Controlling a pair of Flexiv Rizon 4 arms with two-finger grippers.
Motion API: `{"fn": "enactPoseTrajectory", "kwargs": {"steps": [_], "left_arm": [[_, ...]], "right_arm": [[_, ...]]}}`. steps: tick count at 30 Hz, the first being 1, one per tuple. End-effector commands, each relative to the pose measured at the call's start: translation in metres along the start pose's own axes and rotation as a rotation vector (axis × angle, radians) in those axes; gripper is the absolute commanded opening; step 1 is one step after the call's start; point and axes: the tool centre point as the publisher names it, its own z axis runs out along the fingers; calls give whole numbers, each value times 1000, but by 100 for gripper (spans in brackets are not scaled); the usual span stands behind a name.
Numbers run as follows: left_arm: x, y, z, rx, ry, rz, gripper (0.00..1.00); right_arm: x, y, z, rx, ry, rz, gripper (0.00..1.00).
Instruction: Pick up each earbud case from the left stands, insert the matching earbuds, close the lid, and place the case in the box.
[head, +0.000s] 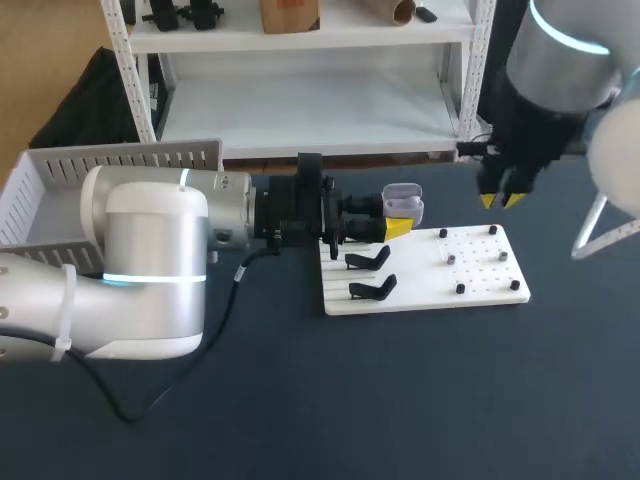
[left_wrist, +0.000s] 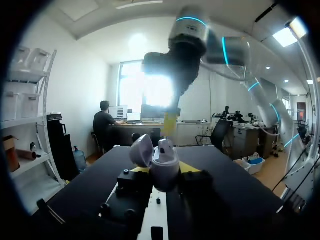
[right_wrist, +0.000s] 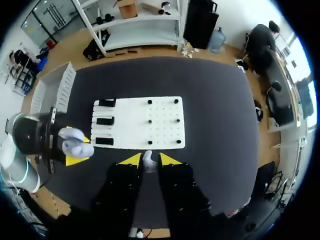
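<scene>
Our left gripper (left_wrist: 165, 170) clamps the lid-open earbud case (head: 403, 204) high above the white board's (head: 485, 296) stand side; case interior unclear; our right gripper (right_wrist: 150, 159) pinches a small white earbud (right_wrist: 148, 161), hidden in head view.

The left arm (head: 150, 260) hides part of the box (head: 120, 160), which the frame edge also cuts off, the earbud case (left_wrist: 165, 161) covers a small part of the left claw (left_wrist: 166, 173), and the small white piece (right_wrist: 148, 161) pinched in the right claw (right_wrist: 149, 159) is too small to identify.
</scene>
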Motion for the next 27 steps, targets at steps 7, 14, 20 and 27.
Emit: {"fn": "enactPoseTrajectory", "kwargs": {"steps": [7, 14, 20, 27], "left_arm": [[1, 0, 0, -3, -3, 1, 0], [1, 0, 0, -3, -3, 1, 0], [1, 0, 0, -3, -3, 1, 0], [1, 0, 0, -3, -3, 1, 0]], "right_arm": [[24, 24, -67, -16, 64, -188, 0], [34, 57, -81, -47, 70, -322, 0], [38, 88, -78, -57, 82, -392, 0], [33, 110, -68, -50, 75, -421, 0]]}}
